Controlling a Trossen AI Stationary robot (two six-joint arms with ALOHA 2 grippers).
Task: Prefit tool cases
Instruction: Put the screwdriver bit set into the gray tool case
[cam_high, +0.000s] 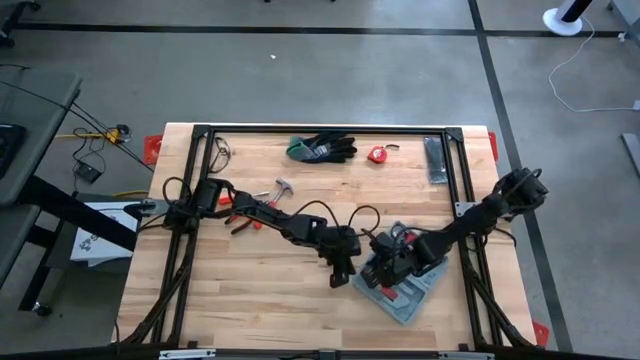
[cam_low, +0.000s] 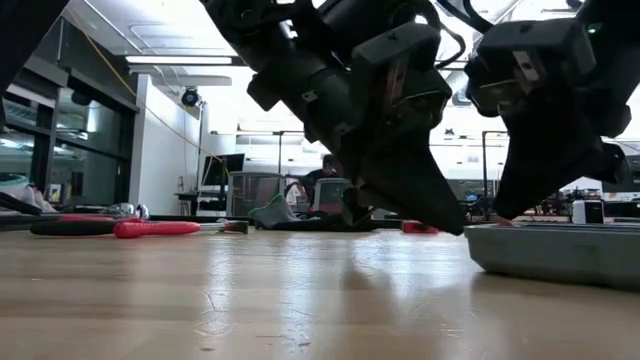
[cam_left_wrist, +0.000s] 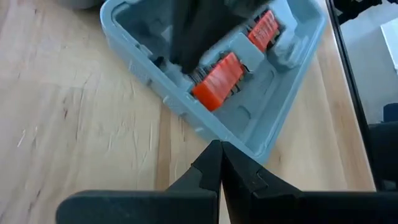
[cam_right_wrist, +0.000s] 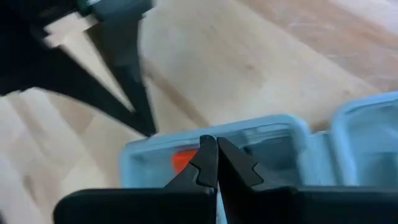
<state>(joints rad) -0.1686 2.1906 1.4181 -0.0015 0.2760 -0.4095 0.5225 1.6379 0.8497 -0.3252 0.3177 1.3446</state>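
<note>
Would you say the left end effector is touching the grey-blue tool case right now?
Cannot tell. In the left wrist view the shut left end effector meets the tool case rim in outline, but no view plainly shows contact or gap.

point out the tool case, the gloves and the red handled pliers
tool case (cam_left_wrist: 292, 93): left wrist view, on a bare grey-blue moulded recess inside.
gloves (cam_high: 322, 148): high view, on the middle of the dark pair.
red handled pliers (cam_low: 160, 228): low view, on the red handle.

Black-and-green gloves (cam_high: 322, 148) lie at upper centre of the high view, a small red tape measure (cam_high: 378, 154) right of them, a dark flat bar (cam_high: 434, 160) farther right. Red-handled pliers (cam_high: 243, 221) and a hammer (cam_high: 280, 190) lie left of centre.
</note>
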